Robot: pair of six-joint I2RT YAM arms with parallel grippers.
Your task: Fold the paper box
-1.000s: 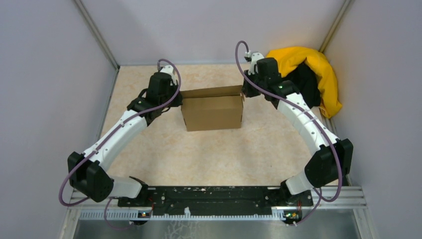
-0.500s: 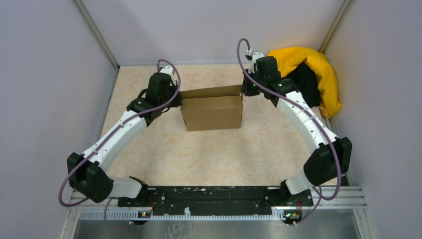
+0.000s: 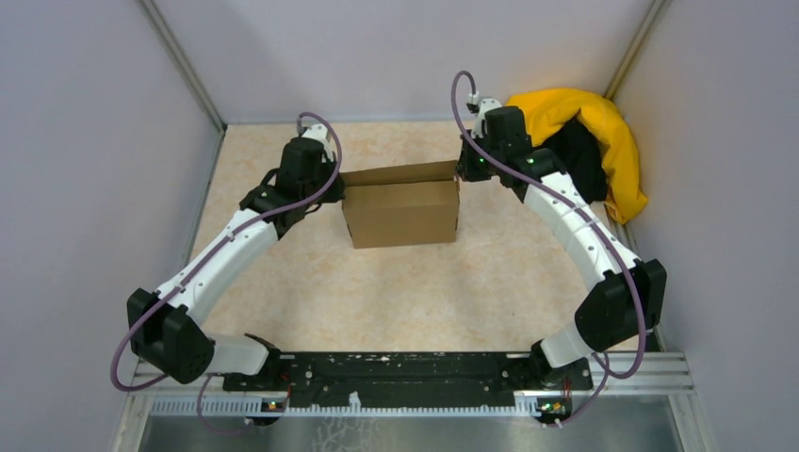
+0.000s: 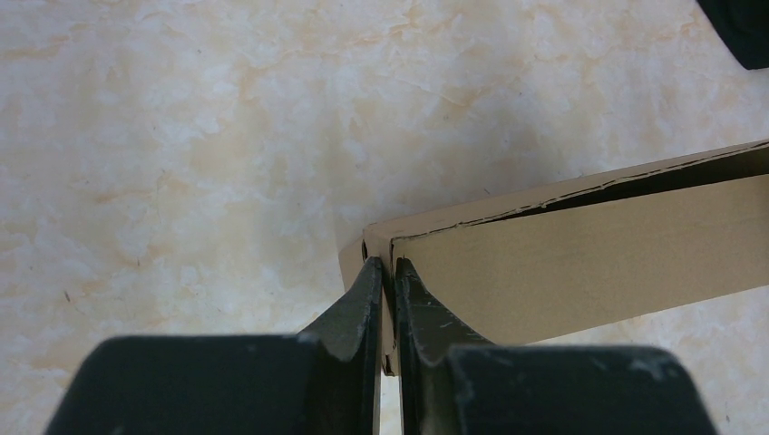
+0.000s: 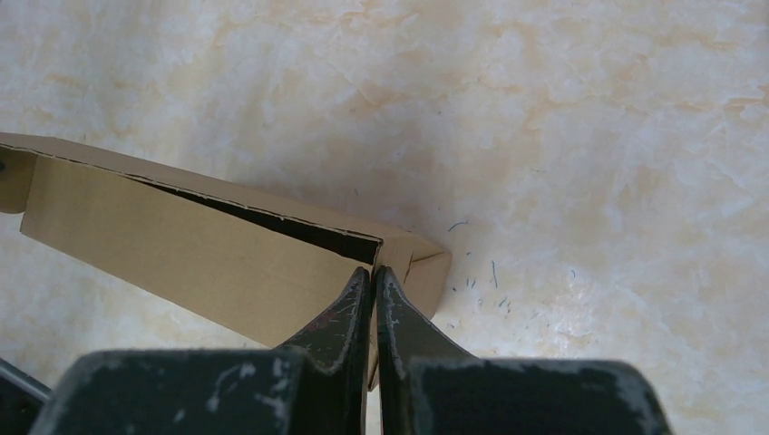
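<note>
paper box (image 3: 400,215) sits mid-table toward the far side, body looks formed, far lid flap (image 3: 396,174) not yet closed; left gripper (image 4: 384,272) and right gripper (image 5: 374,279) each pinch a flap corner

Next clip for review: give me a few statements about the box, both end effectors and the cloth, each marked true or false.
1. The left end effector pinches one end of the paper box. True.
2. The right end effector hangs open, clear of the box. False: it is shut on the box's other end.
3. The yellow cloth heap lies on top of the box. False: it sits in the far right corner, apart from it.
4. The box rests on the table. True.
</note>
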